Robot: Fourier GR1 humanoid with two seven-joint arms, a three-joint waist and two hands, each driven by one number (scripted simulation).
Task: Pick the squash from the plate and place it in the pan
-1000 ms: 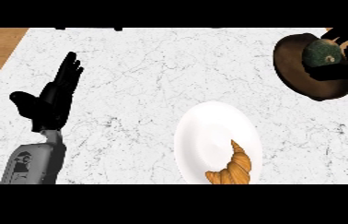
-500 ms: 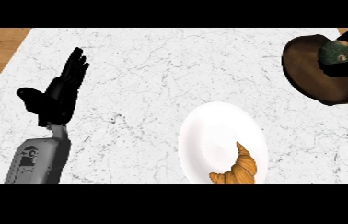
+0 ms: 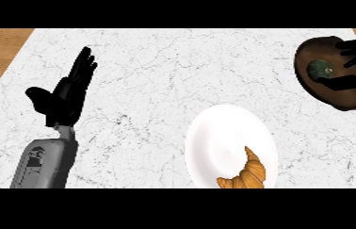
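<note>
The squash (image 3: 321, 69) lies in the brown pan (image 3: 313, 84), up and right of the white plate (image 3: 222, 143). The right robot hand (image 3: 343, 82) is over the pan with thumb and fingers spread around the squash; whether they touch it cannot be told. A croissant (image 3: 245, 174) sits on the plate's lower edge. Far left of the plate on the counter (image 3: 167, 82), the left robot hand (image 3: 66, 94) rests with fingers straight.

Grey boxy forearm (image 3: 47, 164), dark markings; black robot hand (image 3: 64, 97)
</note>
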